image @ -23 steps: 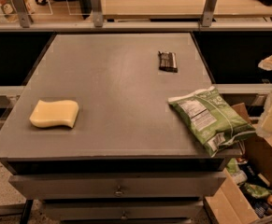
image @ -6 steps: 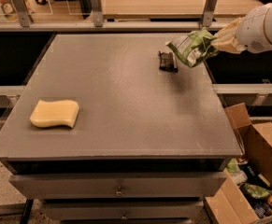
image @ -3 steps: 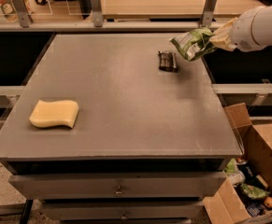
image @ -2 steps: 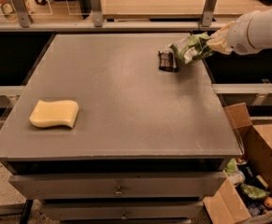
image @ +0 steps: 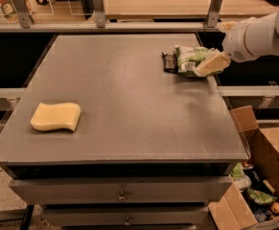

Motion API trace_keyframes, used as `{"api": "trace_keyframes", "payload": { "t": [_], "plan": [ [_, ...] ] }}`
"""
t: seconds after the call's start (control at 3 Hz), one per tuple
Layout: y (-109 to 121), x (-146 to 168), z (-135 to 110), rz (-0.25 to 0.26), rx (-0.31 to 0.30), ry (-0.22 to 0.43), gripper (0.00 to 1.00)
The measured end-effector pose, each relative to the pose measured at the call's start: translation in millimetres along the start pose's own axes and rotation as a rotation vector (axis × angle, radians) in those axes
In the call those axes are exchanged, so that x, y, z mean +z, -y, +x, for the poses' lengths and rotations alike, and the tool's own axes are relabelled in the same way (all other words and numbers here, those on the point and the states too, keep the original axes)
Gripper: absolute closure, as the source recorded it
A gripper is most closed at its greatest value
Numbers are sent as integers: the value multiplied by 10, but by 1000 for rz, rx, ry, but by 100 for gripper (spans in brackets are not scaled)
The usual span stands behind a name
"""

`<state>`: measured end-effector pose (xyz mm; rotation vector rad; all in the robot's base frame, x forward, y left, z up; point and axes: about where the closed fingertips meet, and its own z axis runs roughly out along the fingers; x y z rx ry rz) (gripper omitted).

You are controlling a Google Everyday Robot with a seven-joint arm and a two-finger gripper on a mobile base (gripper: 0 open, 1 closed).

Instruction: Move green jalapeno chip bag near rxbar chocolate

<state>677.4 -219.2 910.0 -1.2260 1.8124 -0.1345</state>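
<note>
Gripper open over crinkly green jalapeno chip bag point(image: 189, 59), fingers point(image: 211, 64) near rxbar chocolate point(image: 168, 62)

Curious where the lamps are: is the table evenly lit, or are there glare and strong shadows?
Camera view: the table is softly, evenly lit, with a pale sheen right of centre; the yellow sponge casts only a thin shadow; the gripper, at the far right edge open over the green jalapeno chip bag beside the rxbar chocolate, looks bright.

Yellow sponge point(image: 55, 117) front-left on table point(image: 129, 99) — cardboard box point(image: 273, 145) right, perhaps snacks inside.
</note>
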Motion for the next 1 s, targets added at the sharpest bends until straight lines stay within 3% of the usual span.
{"api": "trace_keyframes", "payload": {
  "t": [0.67,1.0],
  "plan": [
    [-196,-31,-52,-122,-36,-26,0],
    [-196,-30,-53,-122,-36,-26,0]
  ]
}}
